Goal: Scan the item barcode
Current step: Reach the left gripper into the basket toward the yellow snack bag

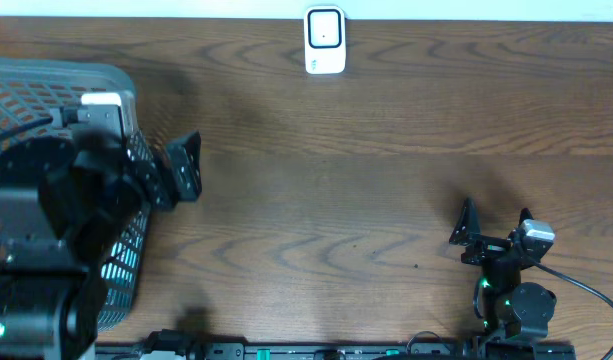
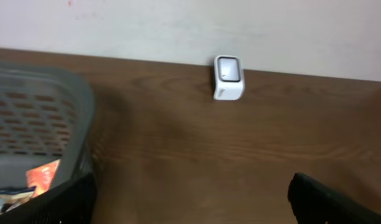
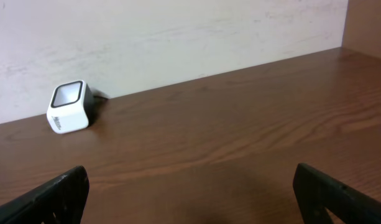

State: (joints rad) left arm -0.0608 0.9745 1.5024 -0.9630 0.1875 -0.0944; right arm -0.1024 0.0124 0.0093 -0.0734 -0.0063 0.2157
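The white cube-shaped barcode scanner stands at the table's far edge against the wall, also seen in the left wrist view and the right wrist view. An orange item lies inside the grey mesh basket, partly hidden by the rim. My left gripper hovers at the basket's right rim, open and empty. My right gripper sits low near the front right, open with only bare table between its fingers.
The basket takes up the left end of the brown wooden table. A white wall runs behind the scanner. A cable trails from the right gripper's camera at the front right.
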